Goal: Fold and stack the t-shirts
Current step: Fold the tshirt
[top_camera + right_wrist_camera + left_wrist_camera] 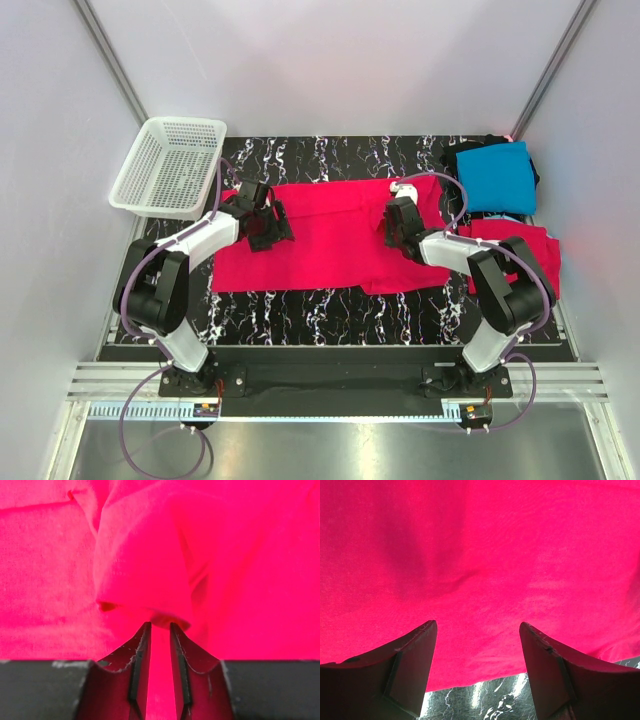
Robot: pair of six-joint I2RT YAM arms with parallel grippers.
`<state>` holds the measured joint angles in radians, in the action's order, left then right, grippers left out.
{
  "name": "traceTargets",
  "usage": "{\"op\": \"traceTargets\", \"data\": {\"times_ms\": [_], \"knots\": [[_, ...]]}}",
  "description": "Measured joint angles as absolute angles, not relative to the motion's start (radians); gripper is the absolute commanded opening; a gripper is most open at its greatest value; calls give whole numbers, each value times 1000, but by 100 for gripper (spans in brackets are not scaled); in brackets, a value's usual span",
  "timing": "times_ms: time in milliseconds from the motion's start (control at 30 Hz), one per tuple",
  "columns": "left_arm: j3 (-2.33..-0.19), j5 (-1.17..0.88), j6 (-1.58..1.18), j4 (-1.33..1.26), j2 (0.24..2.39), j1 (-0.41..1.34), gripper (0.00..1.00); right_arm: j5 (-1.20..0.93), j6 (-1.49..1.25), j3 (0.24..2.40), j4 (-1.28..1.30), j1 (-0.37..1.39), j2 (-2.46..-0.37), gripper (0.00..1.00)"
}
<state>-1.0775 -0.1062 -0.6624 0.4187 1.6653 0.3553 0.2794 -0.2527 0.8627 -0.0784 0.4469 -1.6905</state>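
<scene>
The right gripper's (156,626) fingers (136,672) stand close together with only a narrow slot between them. They are not yet closed on a bunched fold of the spread pinkish-red t-shirt (330,245), which swells up in a rounded hump just past their tips. Only the right wrist view shows this. From the top camera the gripper is a dark shape on the shirt's right part, near its far edge, and the fold under it is hidden.

The left gripper's (477,625) fingers (410,665) are spread wide, with smooth flat cloth between them and nothing gripped. The left wrist view shows the shirt's edge and a strip of black marbled table (330,312) beneath the fingers. The top view places this gripper over the shirt's left part, also toward its far edge.

The shirt lies wide and flat across the middle of the table. Only the top view shows the rest. A second pinkish-red t-shirt (525,250) lies just right of the spread one. A folded turquoise-blue t-shirt (495,178) sits beyond the spread shirt's far right corner, on black cloth that seems to be the black t-shirt (452,158). A white mesh basket (170,165) stands off the spread shirt's far left corner, at the table's edge.
</scene>
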Motion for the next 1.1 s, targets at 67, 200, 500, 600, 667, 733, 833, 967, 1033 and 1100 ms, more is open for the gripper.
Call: {"op": "traceTargets", "data": {"times_ms": [67, 200, 500, 600, 667, 733, 833, 967, 1033, 1100], "knots": [[-1077, -106, -661, 419, 1665, 355, 72, 289, -246, 871, -86, 447, -1705, 27], [-1077, -106, -655, 419, 1665, 355, 72, 332, -238, 877, -86, 453, -1714, 27], [-1077, -106, -654, 419, 1665, 355, 72, 391, -235, 884, -78, 458, -1707, 26], [-1077, -106, -654, 419, 1665, 355, 72, 401, -236, 884, -73, 459, -1705, 25], [-1077, -106, -654, 419, 1665, 355, 72, 403, -237, 884, -62, 461, -1703, 25], [-1077, -106, -654, 419, 1665, 355, 72, 403, -240, 884, -52, 466, -1697, 25], [-1077, -106, -654, 419, 1665, 355, 72, 405, -244, 884, -34, 478, -1671, 25], [-1077, -106, -654, 419, 1665, 355, 72, 414, -248, 884, -21, 491, -1621, 25], [-1077, -106, -654, 419, 1665, 355, 72, 429, -249, 884, -19, 492, -1611, 25], [-1077, -106, -654, 419, 1665, 355, 72, 439, -251, 888, -3, 492, -1612, 25]]}}
